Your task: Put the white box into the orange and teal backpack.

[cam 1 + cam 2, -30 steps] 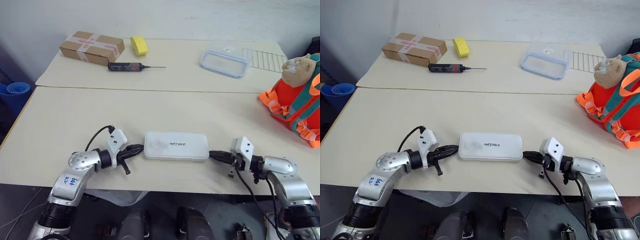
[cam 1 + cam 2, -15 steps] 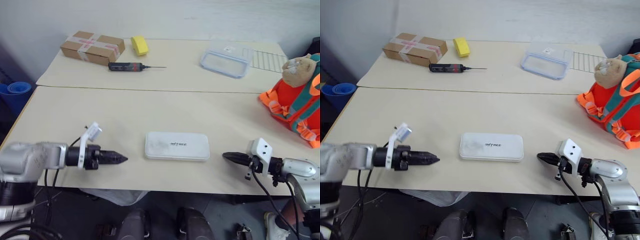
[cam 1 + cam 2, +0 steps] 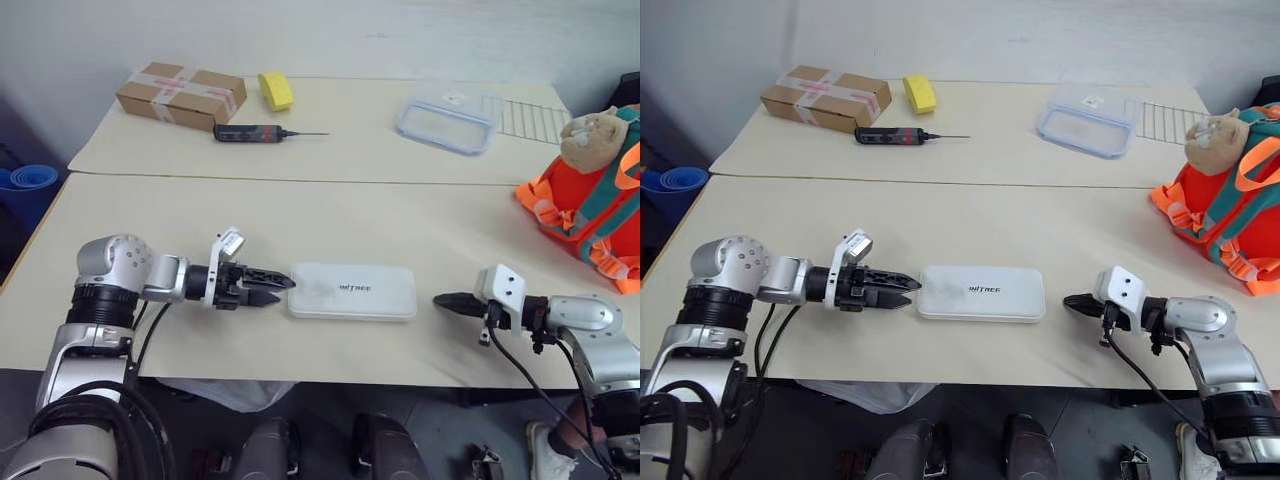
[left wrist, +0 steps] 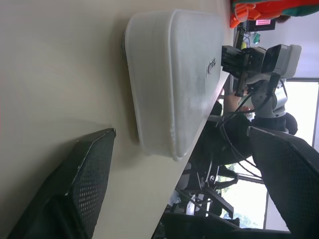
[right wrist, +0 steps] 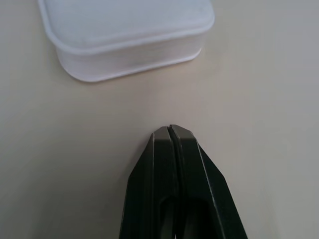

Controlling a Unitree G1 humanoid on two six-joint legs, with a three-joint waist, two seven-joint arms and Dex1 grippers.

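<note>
Reaching for the white box at six o'clock on the table, the left gripper stands open beside its end; right gripper closed, near. Next: grasp, carry to the orange and teal backpack at three o'clock.

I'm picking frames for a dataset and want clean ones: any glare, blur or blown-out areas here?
Left wrist view: window behind the right gripper is blown out, near fingers soft. Right wrist view: white box washed pale, shut fingers sharp. Head views: even light, soft shadow under the white box, no glare on the table.
</note>
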